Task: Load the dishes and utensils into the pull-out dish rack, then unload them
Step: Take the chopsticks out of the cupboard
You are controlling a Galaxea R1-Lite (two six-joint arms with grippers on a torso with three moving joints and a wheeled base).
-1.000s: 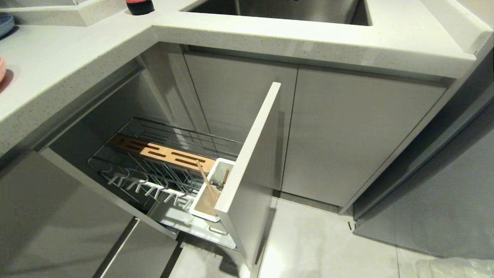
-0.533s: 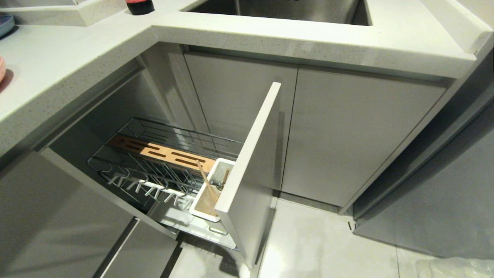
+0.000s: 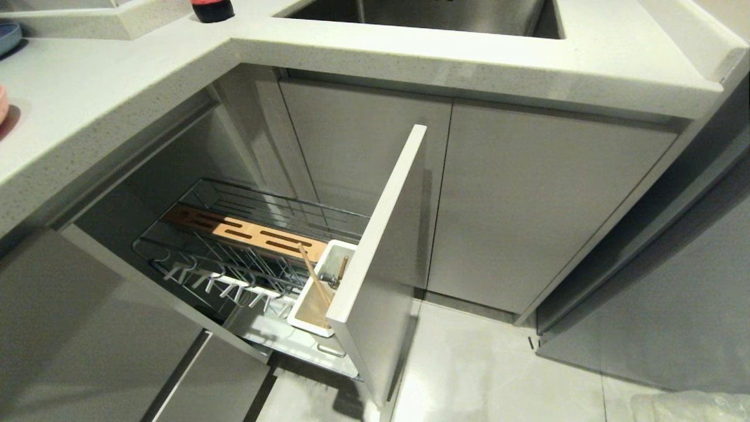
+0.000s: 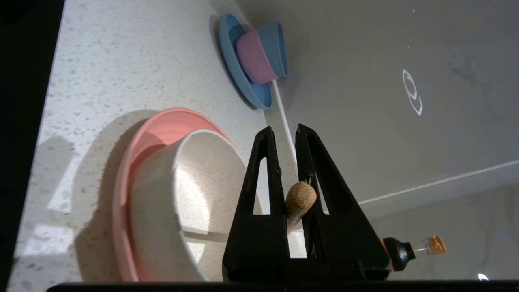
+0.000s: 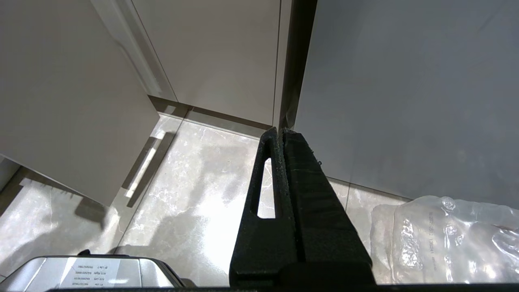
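The pull-out dish rack (image 3: 193, 234) stands drawn out under the counter, with its pale grey front panel (image 3: 381, 264) towards me. Its white utensil cup (image 3: 304, 313) holds one wooden chopstick (image 3: 313, 275) and the dark spoon (image 3: 335, 281). On the counter the cream-white bowl (image 4: 182, 194) sits inside the salmon-pink plate (image 4: 162, 125). My left gripper (image 4: 284, 129) hangs beside the bowl, shut on a thin wooden chopstick (image 4: 300, 196) seen end-on. Low over the floor, my right gripper (image 5: 280, 129) is shut and empty.
A blue plate with a pink and a blue cup (image 4: 259, 56) lies further along the counter, near a dark bottle (image 4: 405, 249). The sink (image 3: 439, 14) is set in the counter above closed cabinet doors (image 3: 527, 205). A clear plastic bag (image 5: 446, 239) lies on the floor.
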